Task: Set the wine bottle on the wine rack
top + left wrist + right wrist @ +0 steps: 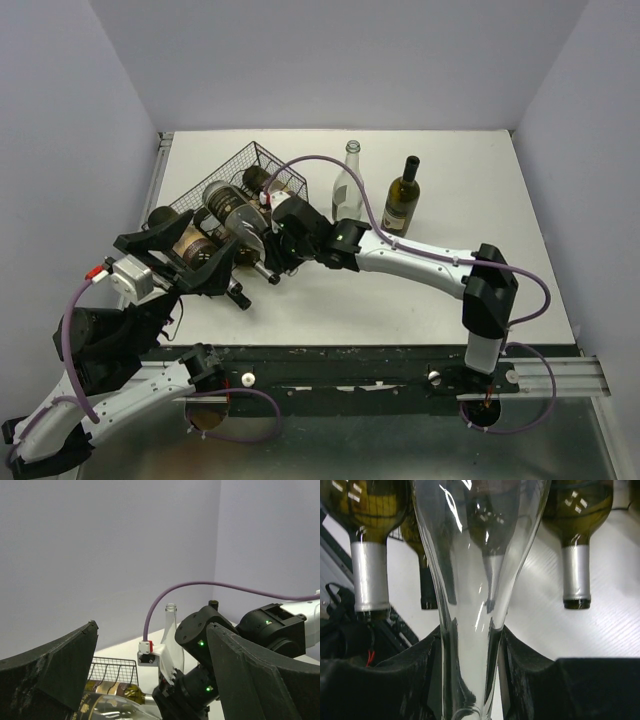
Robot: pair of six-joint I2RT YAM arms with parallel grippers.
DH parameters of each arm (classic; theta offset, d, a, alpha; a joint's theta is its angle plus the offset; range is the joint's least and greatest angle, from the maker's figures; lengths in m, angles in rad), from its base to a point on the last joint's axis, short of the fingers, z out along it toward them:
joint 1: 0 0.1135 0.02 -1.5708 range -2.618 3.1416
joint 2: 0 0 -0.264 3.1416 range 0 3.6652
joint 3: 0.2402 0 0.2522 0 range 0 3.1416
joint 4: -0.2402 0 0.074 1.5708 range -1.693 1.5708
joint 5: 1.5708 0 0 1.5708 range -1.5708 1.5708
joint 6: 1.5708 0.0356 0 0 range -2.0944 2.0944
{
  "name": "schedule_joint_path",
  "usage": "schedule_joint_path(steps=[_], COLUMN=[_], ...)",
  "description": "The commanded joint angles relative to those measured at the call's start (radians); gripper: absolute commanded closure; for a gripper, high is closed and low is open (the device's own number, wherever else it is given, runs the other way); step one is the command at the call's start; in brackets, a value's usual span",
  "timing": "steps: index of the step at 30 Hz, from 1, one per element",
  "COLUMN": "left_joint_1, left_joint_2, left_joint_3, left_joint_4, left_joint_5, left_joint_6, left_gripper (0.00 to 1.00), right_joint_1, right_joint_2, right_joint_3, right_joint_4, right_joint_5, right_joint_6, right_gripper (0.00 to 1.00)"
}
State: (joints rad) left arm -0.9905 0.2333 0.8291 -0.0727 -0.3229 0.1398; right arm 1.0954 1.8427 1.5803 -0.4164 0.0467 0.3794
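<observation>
Clamped in the right fingers point(380, 680) is a clear bottle point(475, 580), over the wine rack point(262, 165). The left fingers point(50, 675) stand wide apart.

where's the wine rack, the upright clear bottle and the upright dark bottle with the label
wine rack point(258, 160), top view, on its raised wire grid end
upright clear bottle point(344, 200), top view, on its lower body
upright dark bottle point(400, 208), top view, on its pale label

Left arm point(150, 380) and right arm point(410, 258): white shells, black joints, a purple cable point(330, 160) along each. Fingers point(55, 670) are black wedges; behind the jaws, a white block point(128, 272) with a red tab point(97, 268).
</observation>
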Motion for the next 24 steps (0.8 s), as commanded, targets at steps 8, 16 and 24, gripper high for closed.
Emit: schedule_joint_path(steps=[8, 16, 24], left_joint_1=[-0.004, -0.004, -0.004], left_joint_2=[-0.045, -0.057, -0.071], left_joint_3=[0.033, 0.045, 0.035], left_joint_4=[-0.087, -0.141, -0.145], left_joint_5=[-0.079, -0.057, -0.074], left_joint_6=[-0.034, -0.017, -0.008], left_gripper=[0.01, 0.01, 0.01], right_joint_1=[0.000, 0.000, 0.000], right_joint_2=[0.119, 0.202, 0.266], right_joint_3=[0.198, 0.257, 0.320], right_joint_4=[0.317, 0.306, 0.217], right_joint_5=[0.064, 0.058, 0.071], right_joint_6=[-0.115, -0.151, -0.155], right_gripper=[0.99, 0.99, 0.99])
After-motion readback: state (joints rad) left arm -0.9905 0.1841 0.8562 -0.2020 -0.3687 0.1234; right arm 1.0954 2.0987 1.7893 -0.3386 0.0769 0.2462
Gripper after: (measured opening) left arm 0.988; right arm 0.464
